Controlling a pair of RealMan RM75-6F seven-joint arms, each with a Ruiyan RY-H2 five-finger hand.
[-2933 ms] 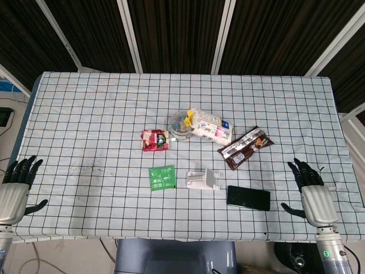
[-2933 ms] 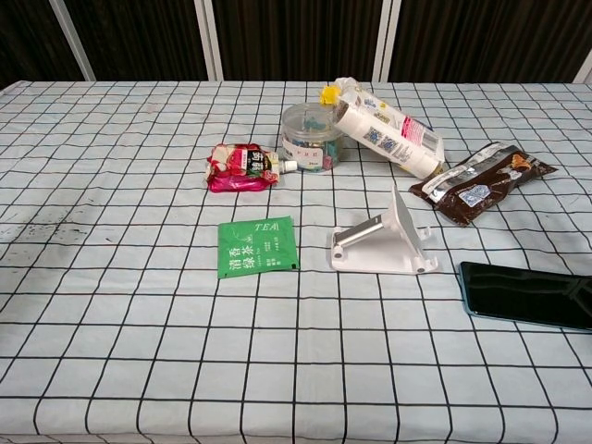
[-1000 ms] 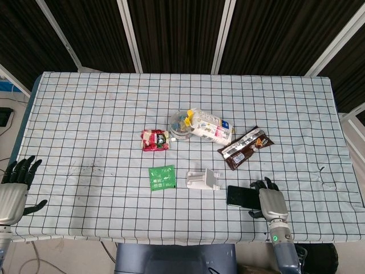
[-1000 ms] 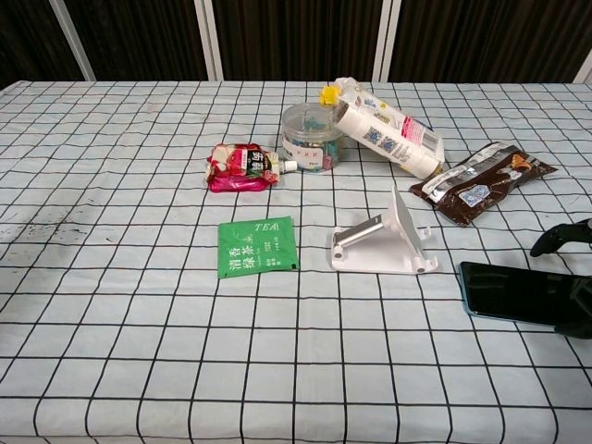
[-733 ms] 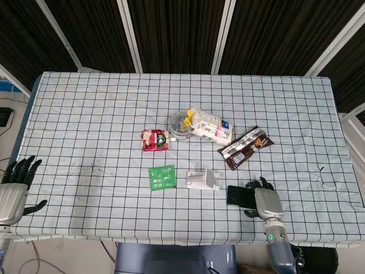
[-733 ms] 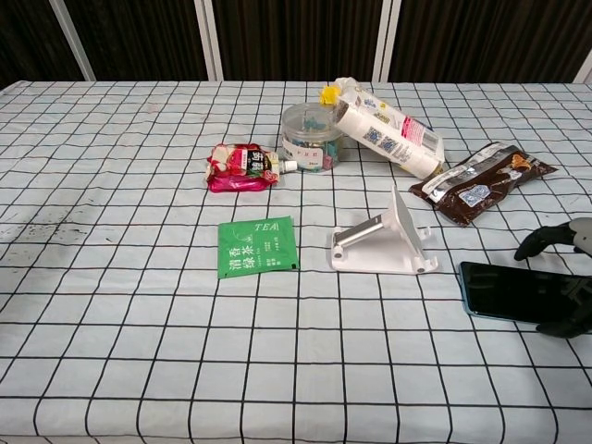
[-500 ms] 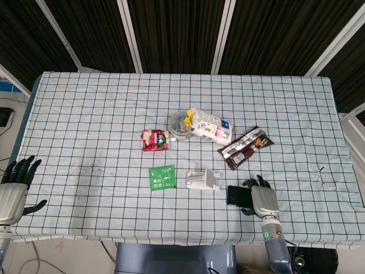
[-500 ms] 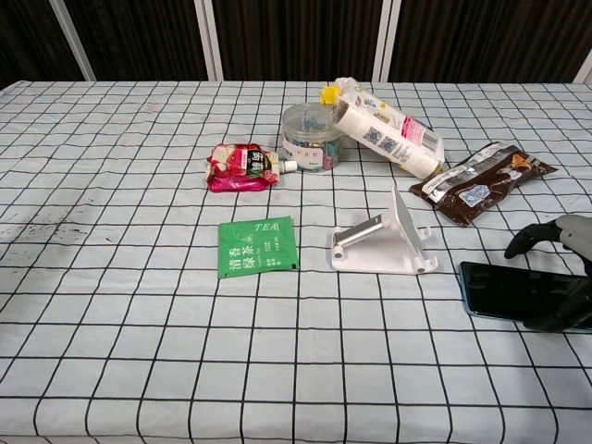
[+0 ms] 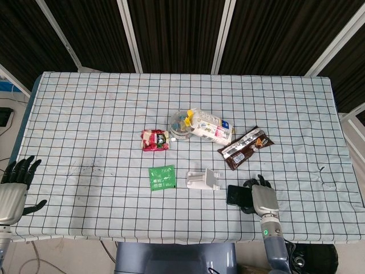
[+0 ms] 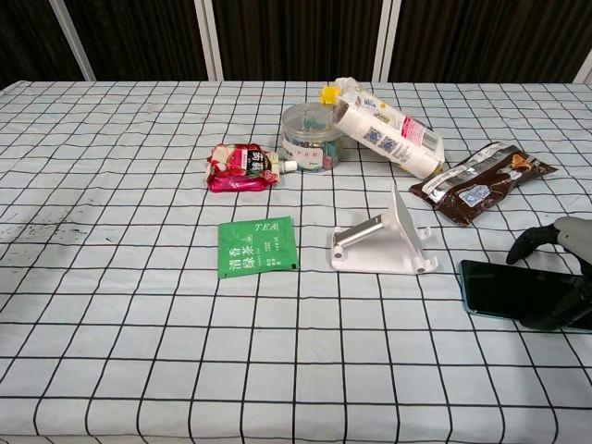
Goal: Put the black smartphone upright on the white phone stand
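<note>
Lying flat near the tabletop's front edge, just right of the white phone stand [image 9: 203, 180], the black smartphone [image 9: 237, 196] is looking stiff, thin and slick, best pinched by its long edges, as the right hand [image 9: 260, 197] is straddling it, fingers apart.

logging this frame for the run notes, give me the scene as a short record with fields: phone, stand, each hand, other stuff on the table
phone: black smartphone flat on the checked table, right of the stand
stand: white phone stand, nothing on it
right hand: right hand over the phone's right end, fingers either side; grip cannot be judged
left hand: left hand open at the table's left edge
other: green tea sachet, red snack pack, clear tub, white tube, brown wrapper
</note>
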